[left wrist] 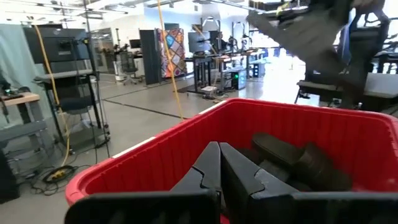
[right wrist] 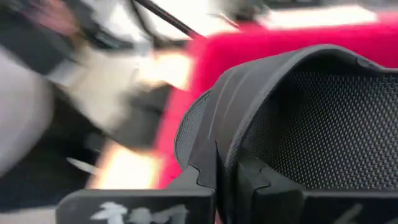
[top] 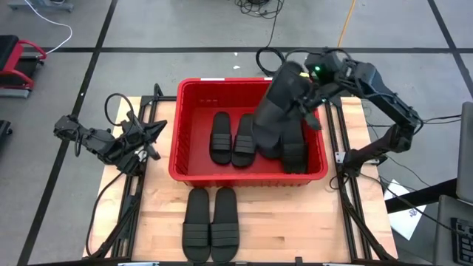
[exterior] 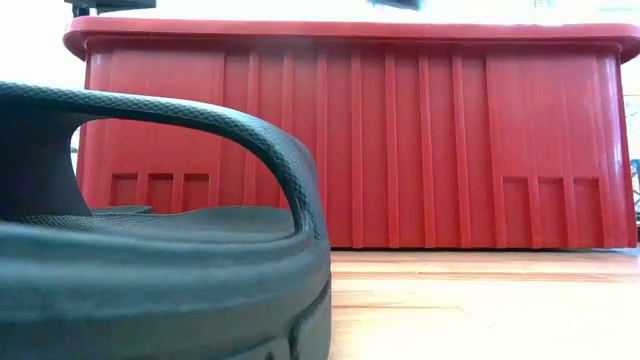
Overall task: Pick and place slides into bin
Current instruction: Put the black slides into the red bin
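— How does the right gripper stand, and what does it carry?

— Its two dark fingers are pinched together on the strap of a black slide, which hangs tilted over the far right part of the red bin. In the right wrist view the strap curves up from the fingertips as a smooth matte arch, its underside finely dimpled.

— And the left gripper?

— Closed with nothing in it (the fingers meet at a point). That arm waits at the table's left edge, just outside the bin's left wall and facing it.

— Where do the slides lie, from near to far?

— Nearest, a pair of slides sits side by side on the wooden table, just in front of the bin; in the low view one of them fills the foreground, with a thick rubber sole and a wide strap arching over it. Behind stands the bin's ribbed wall under a rolled rim. Inside, two slides lie abreast left of centre, with more dark slides bunched at the right, directly under the held one.
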`<state>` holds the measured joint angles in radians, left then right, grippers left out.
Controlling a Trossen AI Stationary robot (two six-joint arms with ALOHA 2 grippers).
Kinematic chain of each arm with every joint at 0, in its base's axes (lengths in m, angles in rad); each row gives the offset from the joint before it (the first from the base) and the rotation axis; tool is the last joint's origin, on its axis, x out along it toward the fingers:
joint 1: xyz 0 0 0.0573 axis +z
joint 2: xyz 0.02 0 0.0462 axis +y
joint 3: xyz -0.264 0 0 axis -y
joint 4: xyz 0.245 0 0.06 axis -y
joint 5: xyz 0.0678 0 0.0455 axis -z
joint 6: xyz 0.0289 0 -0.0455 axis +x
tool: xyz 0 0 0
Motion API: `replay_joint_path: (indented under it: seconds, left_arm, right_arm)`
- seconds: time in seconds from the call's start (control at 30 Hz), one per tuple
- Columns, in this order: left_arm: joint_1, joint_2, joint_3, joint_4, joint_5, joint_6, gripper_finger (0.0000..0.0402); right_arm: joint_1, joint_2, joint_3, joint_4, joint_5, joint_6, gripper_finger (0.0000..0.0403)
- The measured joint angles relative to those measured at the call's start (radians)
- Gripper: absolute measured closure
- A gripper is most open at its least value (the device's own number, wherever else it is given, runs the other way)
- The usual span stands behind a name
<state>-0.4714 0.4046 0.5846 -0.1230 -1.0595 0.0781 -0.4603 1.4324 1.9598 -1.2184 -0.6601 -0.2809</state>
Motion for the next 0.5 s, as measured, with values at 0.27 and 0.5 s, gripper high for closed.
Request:
replay_joint_path:
  seconds: [0.27,0.5]
  left_arm:
    - [0.000,0.000,0.000,-0.003,-0.015,-0.002,0.0401]
    - [0.000,0.000,0.000,-0.008,-0.015,-0.004,0.0401]
  right_arm:
    - [-0.137,0.132,-0.001,-0.240,0.244,-0.346,0.0399]
    - [-0.149,0.283,-0.002,-0.317,0.197,-0.584,0.0399]
